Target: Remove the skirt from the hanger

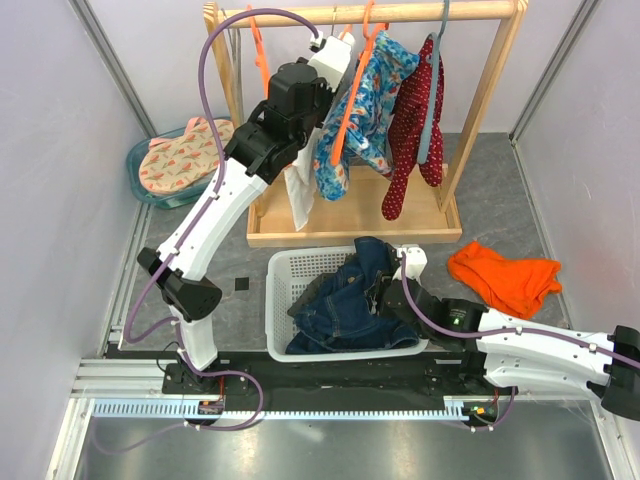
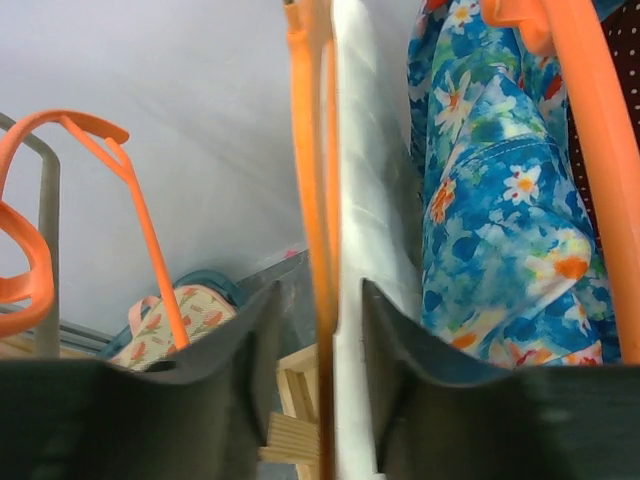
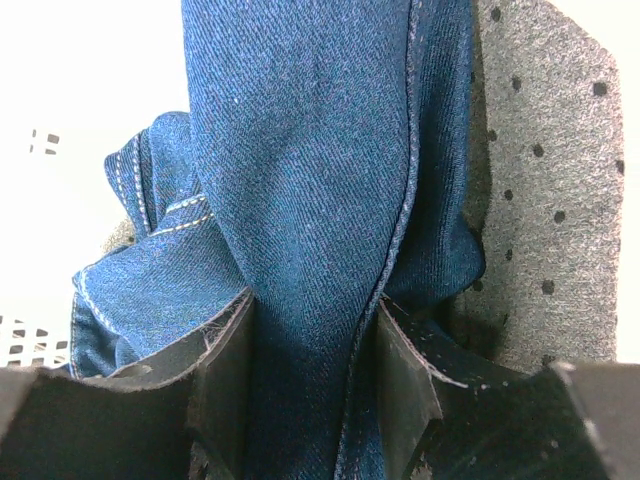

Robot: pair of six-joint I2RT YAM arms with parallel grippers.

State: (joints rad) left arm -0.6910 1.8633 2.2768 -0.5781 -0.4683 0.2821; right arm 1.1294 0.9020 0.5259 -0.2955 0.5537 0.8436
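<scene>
At the far left we see a teal basin (image 1: 148,195) holding a watermelon-print cloth (image 1: 180,155). Next, the left arm reaches up to the wooden rack (image 1: 470,11). There the left fingers (image 2: 235,370) stand partly open astride one arm of the orange hanger (image 2: 312,200) and the white garment (image 2: 365,200) beside it. A sliver of gap shows on the hanger's side, so we judge nothing is clamped. We read that pose as steadying the hanger. A blue floral garment (image 2: 490,230) hangs just right of it.

Lower down, the denim skirt (image 1: 350,300) lies heaped in the white laundry basket (image 1: 283,290), off the hanger. It is dark navy and crumpled, with pale stitching along its seams. The right fingers (image 3: 225,370) are closed on a thick fold of it, likely to settle it into the basket. An orange cloth (image 1: 505,275) lies on the counter (image 1: 500,205) at the right.
</scene>
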